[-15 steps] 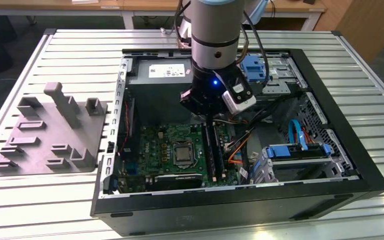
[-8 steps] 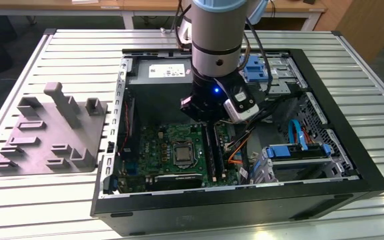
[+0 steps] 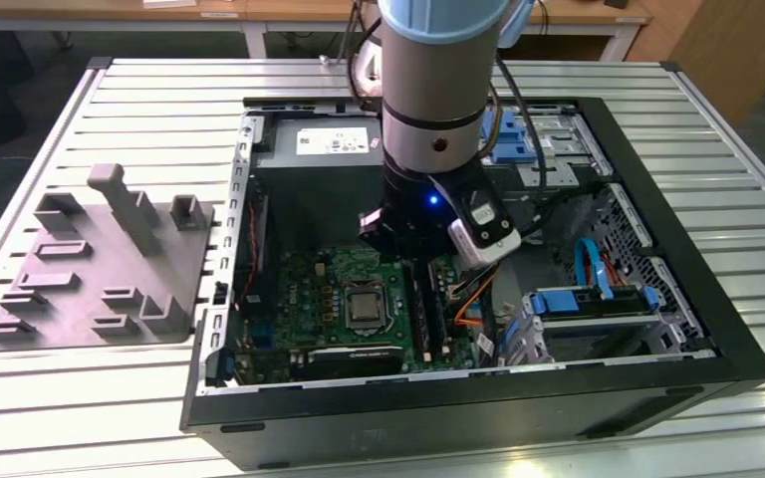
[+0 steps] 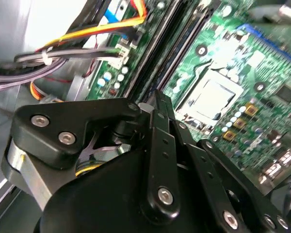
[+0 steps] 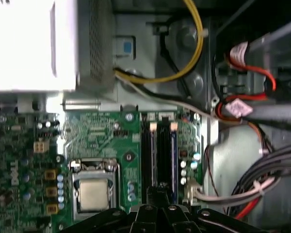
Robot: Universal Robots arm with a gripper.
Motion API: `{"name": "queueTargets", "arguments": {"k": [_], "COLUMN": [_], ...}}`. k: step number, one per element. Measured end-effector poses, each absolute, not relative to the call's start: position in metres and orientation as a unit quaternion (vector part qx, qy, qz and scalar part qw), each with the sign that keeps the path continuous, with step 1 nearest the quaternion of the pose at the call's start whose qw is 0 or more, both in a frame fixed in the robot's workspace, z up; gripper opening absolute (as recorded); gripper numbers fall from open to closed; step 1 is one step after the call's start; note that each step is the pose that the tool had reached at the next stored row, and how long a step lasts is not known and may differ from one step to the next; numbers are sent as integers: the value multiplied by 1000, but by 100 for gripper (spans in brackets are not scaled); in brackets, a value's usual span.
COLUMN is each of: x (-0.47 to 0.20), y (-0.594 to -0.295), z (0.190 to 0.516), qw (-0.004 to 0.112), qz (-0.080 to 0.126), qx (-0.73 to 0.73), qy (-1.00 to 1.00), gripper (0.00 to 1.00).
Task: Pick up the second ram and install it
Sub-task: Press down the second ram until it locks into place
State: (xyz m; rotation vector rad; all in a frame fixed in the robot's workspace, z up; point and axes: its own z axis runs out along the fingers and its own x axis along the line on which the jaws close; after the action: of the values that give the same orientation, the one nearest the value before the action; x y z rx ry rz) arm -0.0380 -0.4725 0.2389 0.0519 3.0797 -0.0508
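Observation:
My gripper [image 3: 416, 267] is low inside the open computer case [image 3: 648, 378], over the black memory slots [image 3: 425, 314] beside the processor socket [image 3: 363, 304]. In both wrist views its two black fingers are drawn close together, with the gripper's tip [image 5: 159, 188] [image 4: 157, 96] right on the line of the slots. The second ram [image 5: 153, 155] shows as a thin dark stick standing edge-on in the slot, running away from the fingertips. The fingers cover its near end. A blue-edged strip [image 5: 173, 155] stands in the neighbouring slot.
A grey plastic block with upright posts [image 3: 104, 259] lies on the slatted table at the exterior view's left. Orange and yellow cables [image 4: 102, 29] and grey bundles [image 5: 262, 170] run beside the slots. The power supply [image 5: 34, 43] and blue drive brackets [image 3: 596, 299] crowd the case.

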Motion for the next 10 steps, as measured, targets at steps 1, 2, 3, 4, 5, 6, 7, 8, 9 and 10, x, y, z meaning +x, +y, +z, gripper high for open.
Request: {"name": "queueTargets", "arguments": {"k": [1,2,3,4,5,6,7,8,9,10], "x": [-38,-39,-39,-39,-39,-39,-39,-39,-39,-39], "y": [-476,-479,-481,-485,-488,-490,-493,-495,-497,-500], "z": [239,239,239,239,239,239,239,239,239,239], "qw": [30,30,30,30,30,30,30,30,30,29], "qz": [-17,-16,-16,-17,-16,-16,-16,-16,-17,-17], "qx": [17,17,17,17,17,17,17,17,17,17], "qy": [999,999,999,999,999,999,999,999,999,999], "gripper": [10,10,10,10,10,10,10,10,10,10]}}
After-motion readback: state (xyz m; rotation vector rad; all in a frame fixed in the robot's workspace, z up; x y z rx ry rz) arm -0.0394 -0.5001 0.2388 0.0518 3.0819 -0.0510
